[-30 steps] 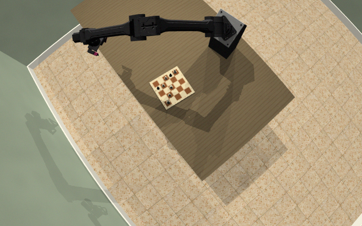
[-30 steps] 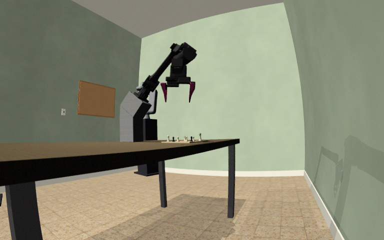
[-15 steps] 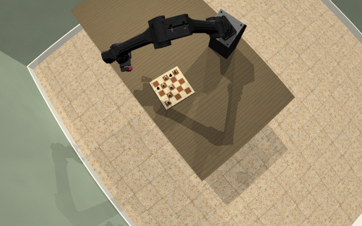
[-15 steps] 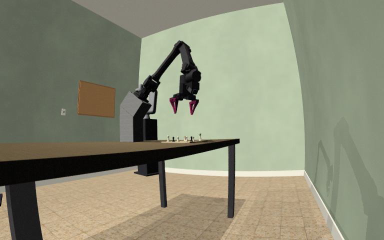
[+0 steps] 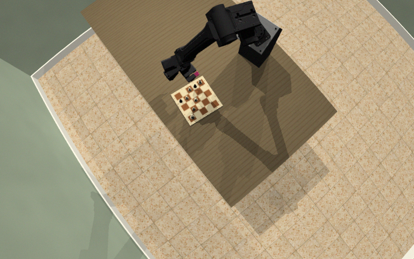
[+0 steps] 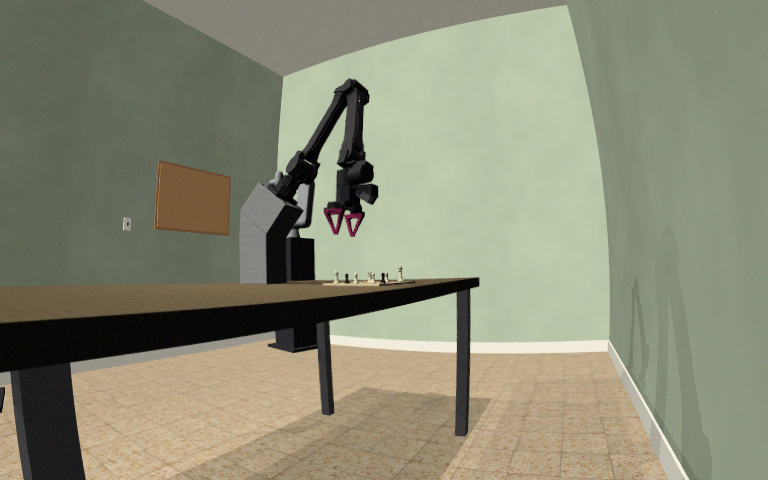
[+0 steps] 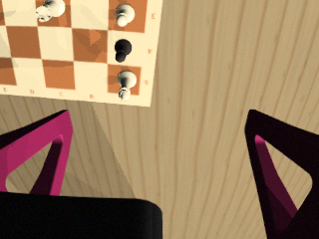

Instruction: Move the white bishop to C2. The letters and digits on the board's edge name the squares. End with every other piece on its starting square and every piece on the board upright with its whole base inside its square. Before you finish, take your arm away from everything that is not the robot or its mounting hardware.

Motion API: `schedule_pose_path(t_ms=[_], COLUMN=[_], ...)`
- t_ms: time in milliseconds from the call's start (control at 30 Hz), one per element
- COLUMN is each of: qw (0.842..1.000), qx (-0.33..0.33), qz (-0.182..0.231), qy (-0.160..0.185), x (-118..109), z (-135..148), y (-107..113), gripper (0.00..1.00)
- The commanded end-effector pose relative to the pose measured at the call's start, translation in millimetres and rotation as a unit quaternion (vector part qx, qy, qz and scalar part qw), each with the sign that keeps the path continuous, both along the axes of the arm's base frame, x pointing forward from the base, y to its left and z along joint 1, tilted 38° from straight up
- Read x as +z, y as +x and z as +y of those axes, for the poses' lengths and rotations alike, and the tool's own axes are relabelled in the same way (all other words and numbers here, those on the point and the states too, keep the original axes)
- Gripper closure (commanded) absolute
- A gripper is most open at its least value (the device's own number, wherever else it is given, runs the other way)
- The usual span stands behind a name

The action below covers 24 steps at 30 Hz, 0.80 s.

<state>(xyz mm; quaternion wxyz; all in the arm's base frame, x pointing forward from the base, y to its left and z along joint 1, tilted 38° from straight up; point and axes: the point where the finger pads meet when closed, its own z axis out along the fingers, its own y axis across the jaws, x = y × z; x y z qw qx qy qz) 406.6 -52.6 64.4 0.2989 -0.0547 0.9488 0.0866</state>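
Note:
The small chessboard (image 5: 198,101) lies on the brown table and holds several white pieces and a few black ones. The pieces are too small to tell which one is the white bishop, and the edge letters are small but readable in the wrist view. My gripper (image 6: 344,221) has magenta fingers; it is open and empty, hanging high above the table by the board's edge nearest the arm's base. In the wrist view the gripper (image 7: 159,159) is over bare wood, with the board's corner (image 7: 80,27) at the upper left. Two white pieces (image 7: 127,82) and a black pawn (image 7: 123,48) stand along that edge.
The arm's grey pedestal (image 5: 259,42) stands at the table's far end behind the board. The table edge (image 6: 396,288) runs close beside the board. A corkboard (image 6: 192,198) hangs on the wall.

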Motion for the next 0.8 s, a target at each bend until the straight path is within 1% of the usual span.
schedule_pose_path(t_ms=[0, 33, 133, 267, 433, 767], qw=[0.997, 0.997, 0.994, 0.992, 0.992, 0.992], qx=[0.055, 0.055, 0.079, 0.096, 0.094, 0.095], qz=[-0.044, -0.044, -0.05, -0.054, -0.05, -0.044], qy=[-0.043, -0.043, -0.058, -0.068, -0.069, -0.067], x=[5, 5, -6, -14, -20, -21], z=[12, 12, 24, 31, 29, 29], y=[-13, -13, -33, -47, -52, -53], gripper=[0.0, 0.0, 0.0, 0.0, 0.0, 0.0])
